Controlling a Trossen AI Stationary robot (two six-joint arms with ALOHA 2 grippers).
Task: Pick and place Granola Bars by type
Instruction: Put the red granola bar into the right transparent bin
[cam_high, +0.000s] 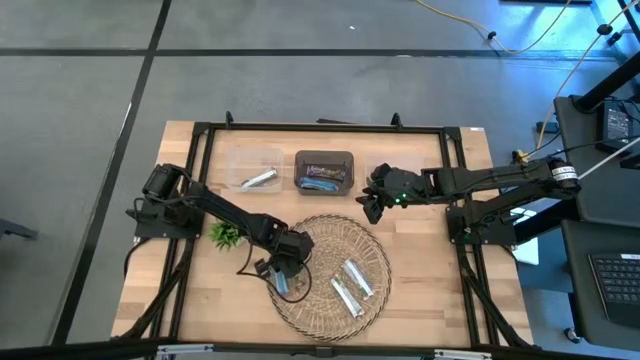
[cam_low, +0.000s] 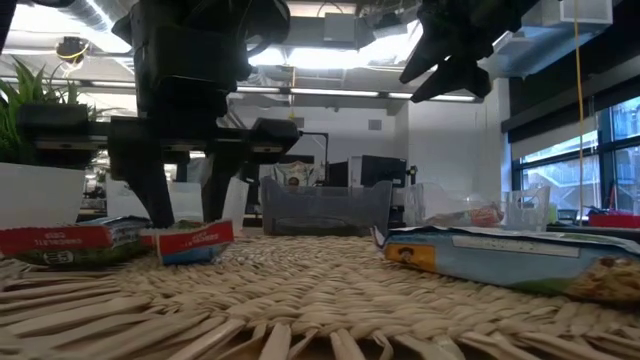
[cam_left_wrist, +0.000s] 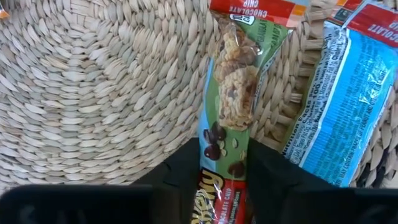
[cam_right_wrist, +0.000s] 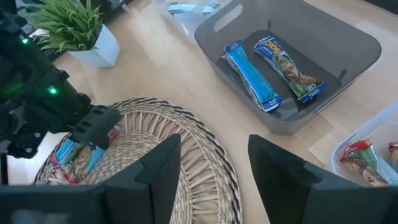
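Two hands: one is at work on the wicker tray (cam_high: 385, 262), the other waits above the bench (cam_high: 420, 250).
Left hand (cam_left_wrist: 222, 180): lowered onto the tray's left edge, its fingers (cam_left_wrist: 186, 171) set on either side of a green chocolate-chip bar (cam_left_wrist: 230, 93) and closing on it; a firm pinch cannot yet be confirmed.
Bar in hand: lying flat on the weave, its end between the fingers, with a blue-wrapped bar (cam_left_wrist: 339, 99) just beside it.
Right hand (cam_right_wrist: 214, 171): held above the bench between the tray and the grey bin (cam_right_wrist: 348, 43), fingers parted and grasping nothing.
Other bars: two silvery bars (cam_high: 352, 286) remain on the tray's right half; a blue bar (cam_right_wrist: 252, 74) and a green one (cam_right_wrist: 289, 65) lie in the grey bin; one silvery bar (cam_high: 258, 180) lies in the left clear bin (cam_high: 235, 160).
Step judged: the grasp of the green bar is being completed.
Advice: the fingers should be closed squarely across the bar's width, only the one wrapper being caught, not the blue neighbour; the lift should be straight up, so the weave is not snagged.
Destination judged: the clear bin on the right, where a matching green bar already lies.
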